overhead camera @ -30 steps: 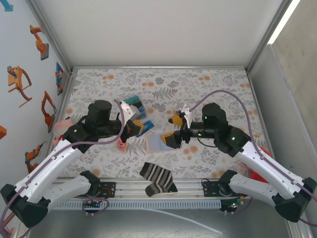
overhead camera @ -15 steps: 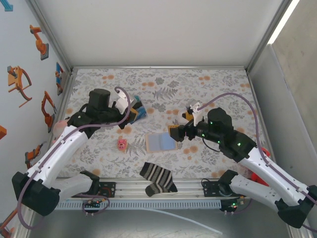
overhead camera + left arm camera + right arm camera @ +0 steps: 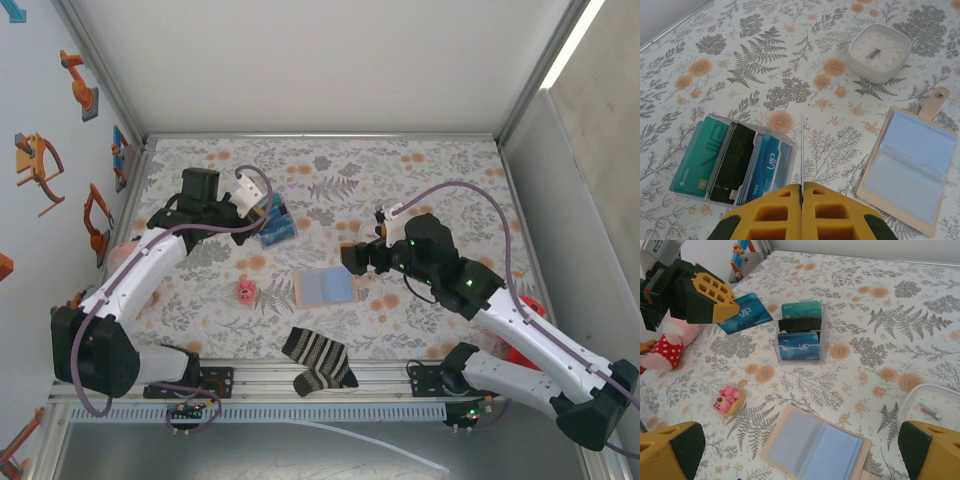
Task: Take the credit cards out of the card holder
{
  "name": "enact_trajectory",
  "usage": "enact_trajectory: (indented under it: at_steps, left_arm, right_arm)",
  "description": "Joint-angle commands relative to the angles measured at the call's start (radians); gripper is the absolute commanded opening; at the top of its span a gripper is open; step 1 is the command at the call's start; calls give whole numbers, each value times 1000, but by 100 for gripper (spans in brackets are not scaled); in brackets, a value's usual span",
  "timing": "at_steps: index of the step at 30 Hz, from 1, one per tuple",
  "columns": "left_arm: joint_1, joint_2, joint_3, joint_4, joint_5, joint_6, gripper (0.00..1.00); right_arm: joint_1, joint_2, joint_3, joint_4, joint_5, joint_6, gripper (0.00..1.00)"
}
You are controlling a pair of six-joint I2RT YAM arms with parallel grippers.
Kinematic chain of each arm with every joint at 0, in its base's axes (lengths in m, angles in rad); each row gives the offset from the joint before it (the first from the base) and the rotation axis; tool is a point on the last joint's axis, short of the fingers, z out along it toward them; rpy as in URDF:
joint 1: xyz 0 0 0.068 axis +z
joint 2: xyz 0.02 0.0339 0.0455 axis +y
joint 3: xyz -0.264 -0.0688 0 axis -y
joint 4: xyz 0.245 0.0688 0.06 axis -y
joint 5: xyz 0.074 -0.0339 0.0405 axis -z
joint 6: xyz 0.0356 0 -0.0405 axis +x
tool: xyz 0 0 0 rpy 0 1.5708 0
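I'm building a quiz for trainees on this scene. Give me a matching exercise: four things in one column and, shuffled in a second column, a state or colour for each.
Things
1. card holder
2. blue card
3. clear box
4. sock

States
A. pinched in the shut left gripper
B. dark and pale stripes
C. lying open and flat, inner panels up
D. holding teal, black and blue cards

Pairs: 1-C, 2-A, 3-D, 4-B
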Motion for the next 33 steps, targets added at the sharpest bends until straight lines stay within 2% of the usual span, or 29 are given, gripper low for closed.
enact_trajectory:
  at_steps: [1, 19, 33]
  left_arm:
    - [20, 39, 31, 35, 24, 94, 0]
    - [102, 261, 85, 115, 18, 152, 0]
    - [157, 293, 116, 63, 15, 187, 0]
  right_arm:
    - [-3, 23, 12, -2, 56, 29, 99]
    - [-3, 145, 45, -50, 190, 88, 99]
    - [-3, 215, 45, -27, 172, 135, 99]
